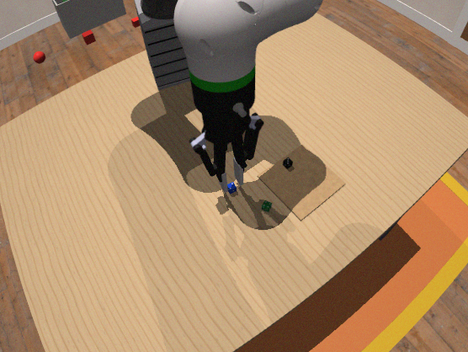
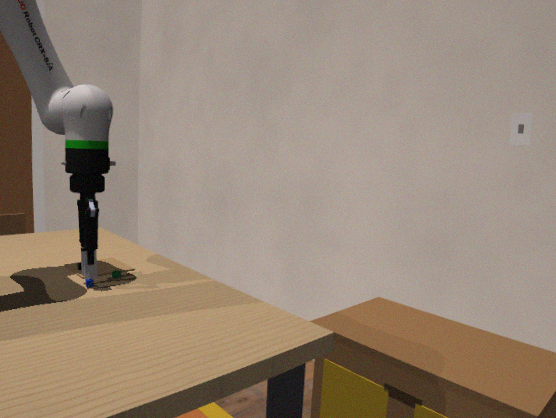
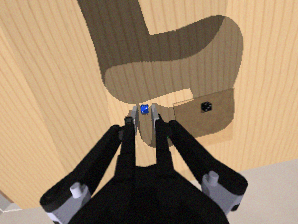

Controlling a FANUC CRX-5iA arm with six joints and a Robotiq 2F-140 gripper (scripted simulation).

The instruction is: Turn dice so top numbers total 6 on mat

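A blue die [image 1: 231, 188] [image 2: 89, 283] [image 3: 144, 108] sits on the table, left of the mat [image 1: 321, 198] [image 3: 192, 122]. My gripper [image 1: 232, 185] [image 2: 89, 278] [image 3: 144, 111] points down with its fingertips low on either side of the blue die. It is partly open, with a small gap on each side of the die in the wrist view. A green die [image 1: 266, 205] [image 2: 116, 274] lies on the table just off the mat's near left edge, hidden in the wrist view. A black die [image 1: 288, 162] [image 3: 206, 106] sits on the mat. The top numbers are too small to read surely.
The wooden table [image 1: 105, 261] [image 2: 200, 330] bears the arm's shadow over the dice and part of the mat. A grey ribbed block [image 1: 168, 56] stands at the table's back edge. Red cubes and a red ball [image 1: 39, 57] lie on the floor beyond.
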